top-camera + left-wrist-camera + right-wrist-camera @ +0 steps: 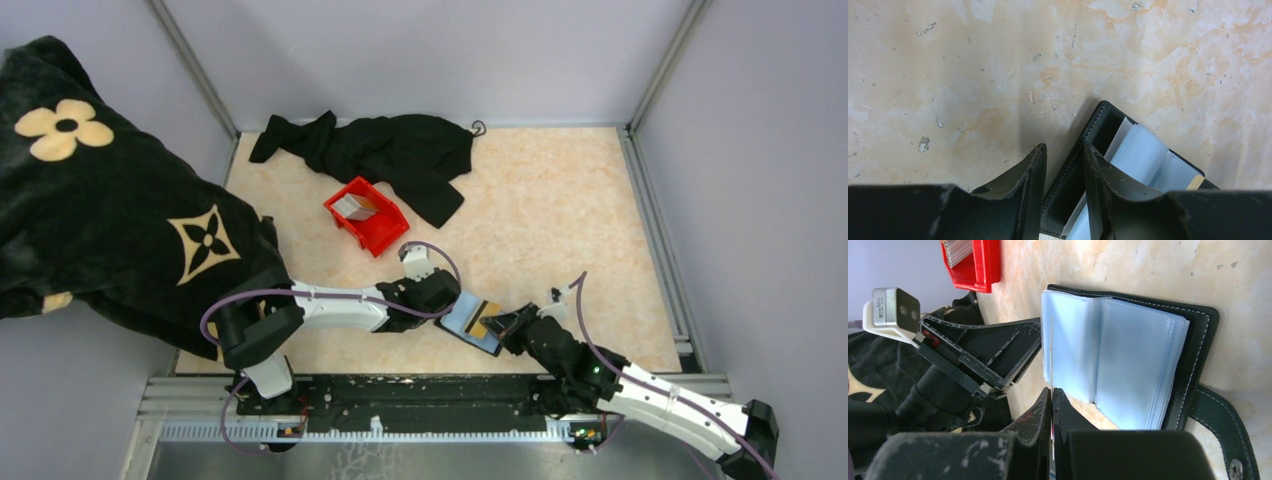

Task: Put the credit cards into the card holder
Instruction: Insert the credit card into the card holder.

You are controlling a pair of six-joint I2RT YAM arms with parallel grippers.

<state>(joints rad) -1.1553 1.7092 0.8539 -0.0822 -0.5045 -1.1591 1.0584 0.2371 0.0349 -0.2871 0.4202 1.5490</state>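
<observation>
The card holder (462,315) lies open on the table, black outside with pale blue clear sleeves (1128,360) inside. My left gripper (445,296) is part open around its black cover edge (1100,125), one finger (1034,167) outside and one finger (1094,167) over the sleeves. My right gripper (1052,390) is shut on a thin credit card (1051,350), seen edge-on and reaching along the leftmost sleeve. From above this card (481,325) looks tan-gold and lies over the holder, with the right gripper (503,325) just to its right. More credit cards (352,205) stand in the red bin.
The red bin (368,218) sits behind the left arm. Black clothing (395,150) lies at the back of the table. A large black flower-patterned cloth (100,220) covers the left side. The holder's snap strap (1228,440) sticks out to the right.
</observation>
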